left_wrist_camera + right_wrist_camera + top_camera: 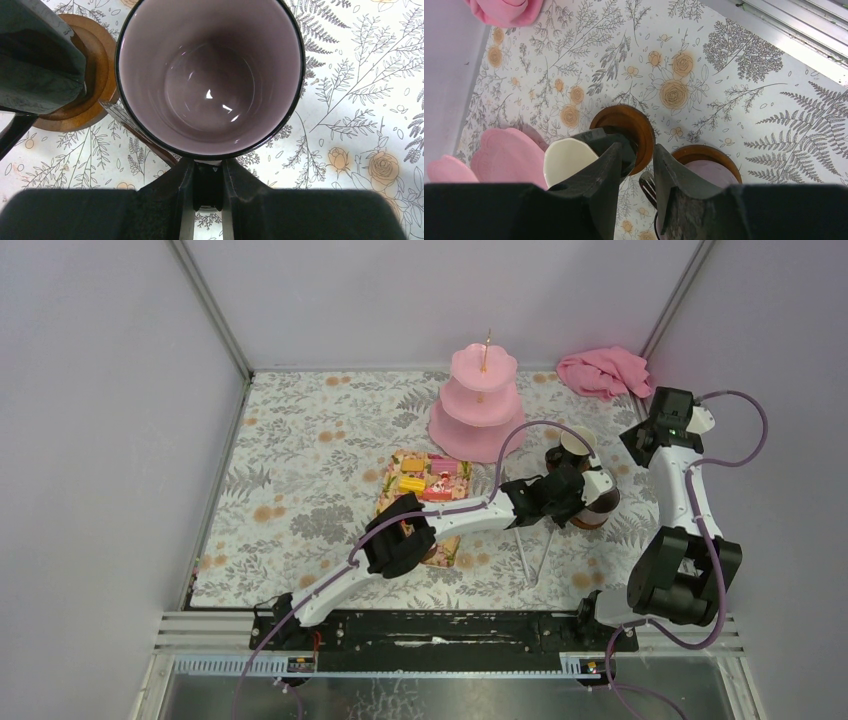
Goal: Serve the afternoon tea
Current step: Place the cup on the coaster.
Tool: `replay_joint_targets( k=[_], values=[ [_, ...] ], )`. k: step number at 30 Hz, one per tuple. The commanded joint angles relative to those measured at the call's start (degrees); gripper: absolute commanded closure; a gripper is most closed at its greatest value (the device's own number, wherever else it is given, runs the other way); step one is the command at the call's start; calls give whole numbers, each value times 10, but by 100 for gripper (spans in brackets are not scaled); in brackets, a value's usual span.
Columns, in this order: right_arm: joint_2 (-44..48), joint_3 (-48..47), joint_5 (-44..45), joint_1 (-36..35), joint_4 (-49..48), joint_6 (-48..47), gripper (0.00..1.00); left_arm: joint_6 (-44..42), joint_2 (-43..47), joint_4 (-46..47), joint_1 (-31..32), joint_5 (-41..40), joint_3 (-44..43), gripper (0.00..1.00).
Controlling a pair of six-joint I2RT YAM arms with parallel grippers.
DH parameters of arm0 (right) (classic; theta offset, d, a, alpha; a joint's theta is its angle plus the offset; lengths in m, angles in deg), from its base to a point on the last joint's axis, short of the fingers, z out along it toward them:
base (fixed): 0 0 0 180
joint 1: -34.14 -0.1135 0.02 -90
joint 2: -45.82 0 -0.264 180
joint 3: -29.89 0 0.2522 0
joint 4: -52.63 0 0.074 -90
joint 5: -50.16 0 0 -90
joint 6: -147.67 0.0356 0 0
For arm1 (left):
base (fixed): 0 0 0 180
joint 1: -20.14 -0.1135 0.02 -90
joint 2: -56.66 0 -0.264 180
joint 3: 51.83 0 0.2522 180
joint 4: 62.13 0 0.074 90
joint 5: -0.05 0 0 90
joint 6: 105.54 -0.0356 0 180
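Now my left gripper (207,166) is clamped tight on the handle of the black mug (210,75). The mug stands upright with its pale inside showing, just beside the grey mug (37,55) on its wooden coaster (97,85). My right gripper (636,148) hangs above both mugs, jaws narrowly parted, holding nothing. Toy cakes (440,483) lie on the floral tray (390,490), near the pink three-tier stand (480,405).

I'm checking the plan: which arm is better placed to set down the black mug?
Left: the left gripper is shut on the black mug, while the right gripper hangs open, holding nothing.
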Motion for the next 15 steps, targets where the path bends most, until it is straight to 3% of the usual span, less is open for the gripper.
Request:
replay_joint_targets(
  k=[1, 15],
  values=[
    [24, -2, -3, -4, -19, -6, 63, 0, 10, 54, 5, -27, -23, 100],
    [31, 0, 0, -4, -19, -7, 62, 0, 14, 55, 4, -47, -13, 97]
  ],
)
